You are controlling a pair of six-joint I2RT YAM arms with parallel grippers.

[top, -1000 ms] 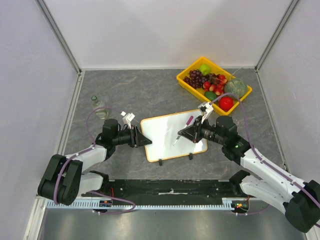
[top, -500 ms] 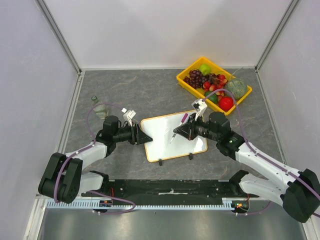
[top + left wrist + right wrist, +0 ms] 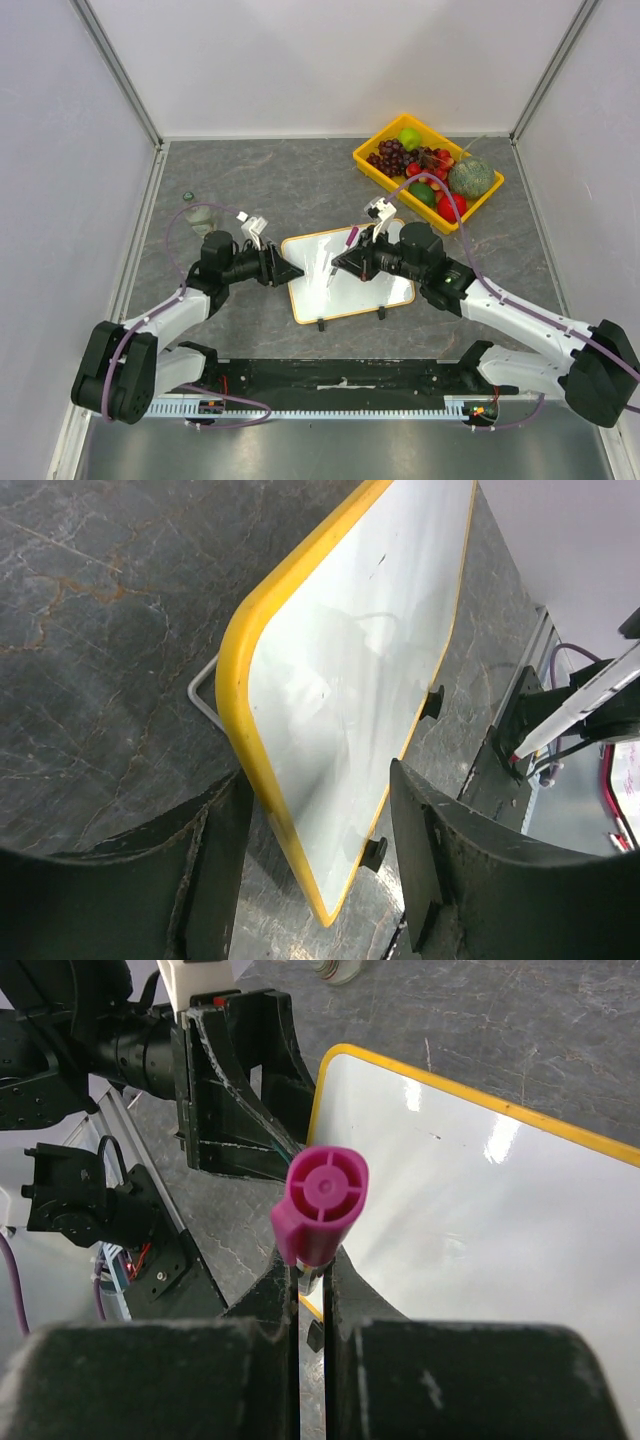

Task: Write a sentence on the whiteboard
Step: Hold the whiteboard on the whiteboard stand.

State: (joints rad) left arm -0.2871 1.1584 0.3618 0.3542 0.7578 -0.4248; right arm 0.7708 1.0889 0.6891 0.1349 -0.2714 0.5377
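Note:
The whiteboard [image 3: 350, 285] stands tilted on the table between both arms, glossy white with a yellow-tan frame and two black feet. No sentence shows on its white face [image 3: 370, 670]. My left gripper [image 3: 291, 274] is open, and its fingers straddle the board's left edge [image 3: 320, 780] with a gap on each side. My right gripper [image 3: 346, 262] is shut on a marker [image 3: 340, 258] with a magenta cap end [image 3: 322, 1203]. The marker's tip points down at the left half of the board [image 3: 480, 1220]. The tip itself is hidden in the right wrist view.
A yellow tray [image 3: 380, 134] of fruit stands at the back right. A small glass bottle [image 3: 189, 198] stands at the left, behind the left arm. A thin wire bracket [image 3: 204, 694] sticks out under the board's left edge. White walls close in three sides.
My left gripper's jaws have spread wider around the board's edge. My right arm has carried the marker leftward across the board.

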